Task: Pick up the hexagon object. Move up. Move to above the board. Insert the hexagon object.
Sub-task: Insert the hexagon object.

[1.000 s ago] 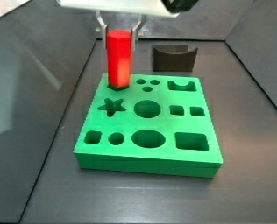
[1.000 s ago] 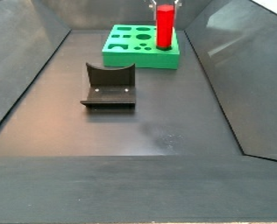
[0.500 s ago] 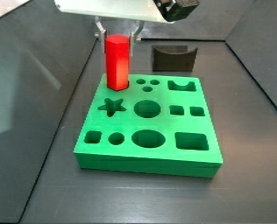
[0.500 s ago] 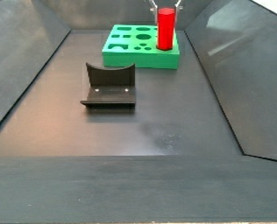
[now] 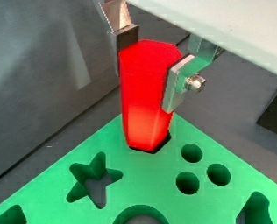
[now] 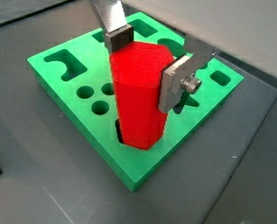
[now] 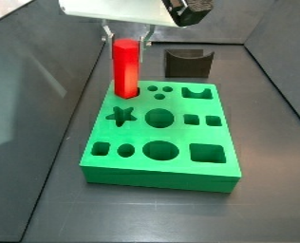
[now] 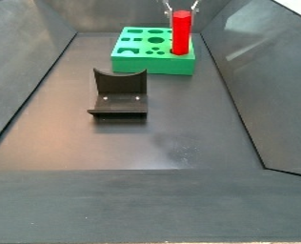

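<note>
Gripper (image 5: pixel 152 63) sits over the far corner of the board (image 7: pixel 178 157), silver fingers (image 5: pixel 180 77) on either side of the upper part of the red hexagon peg (image 5: pixel 148 92). In both wrist views the dark pads look just beside the peg faces, maybe touching; cannot tell if the jaws are clamped or already let go. Peg stands upright with its lower end off-centre at the edge of the hexagon hole at the board corner, its whole length above the green surface. Same in a side view: peg (image 7: pixel 124 68) rising from the corner nearest the wall, gripper above it. Fixture (image 8: pixel 117 95) stands on the floor well apart from the board, not involved.

Judgement: insertion is in progress, peg not yet entered.

Risks: pushing down with the hex faces slightly rotated against the hole could jam the peg or shove the board. Opening early with the peg only shallow could leave it leaning. Lifting away with the pads dragging on the faces could pull the peg back out.
</note>
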### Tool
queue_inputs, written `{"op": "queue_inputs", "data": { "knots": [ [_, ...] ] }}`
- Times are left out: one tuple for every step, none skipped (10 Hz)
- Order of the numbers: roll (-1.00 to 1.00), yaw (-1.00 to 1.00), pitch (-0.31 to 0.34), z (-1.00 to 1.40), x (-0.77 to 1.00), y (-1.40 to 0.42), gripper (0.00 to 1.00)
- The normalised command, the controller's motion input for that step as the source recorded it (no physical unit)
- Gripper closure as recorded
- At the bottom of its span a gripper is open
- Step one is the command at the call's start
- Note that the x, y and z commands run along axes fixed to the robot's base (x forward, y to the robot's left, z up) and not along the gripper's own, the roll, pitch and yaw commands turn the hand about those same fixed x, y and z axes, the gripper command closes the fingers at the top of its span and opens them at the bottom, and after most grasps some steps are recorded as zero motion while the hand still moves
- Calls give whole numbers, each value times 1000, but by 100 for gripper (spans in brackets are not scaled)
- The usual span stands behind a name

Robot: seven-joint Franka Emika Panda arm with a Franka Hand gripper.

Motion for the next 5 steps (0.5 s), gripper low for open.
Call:
{"op": "queue_inputs", "data": {
  "knots": [
    [0, -43, -29, -134, 0, 0, 100],
    [0, -77, -51, -177, 0, 0, 100],
    [0, -83, -64, -200, -9, 0, 100],
    [0, -57, -74, -223, 0, 0, 100],
    [0, -66, -120, -346, 0, -54, 100]
  ]
}}
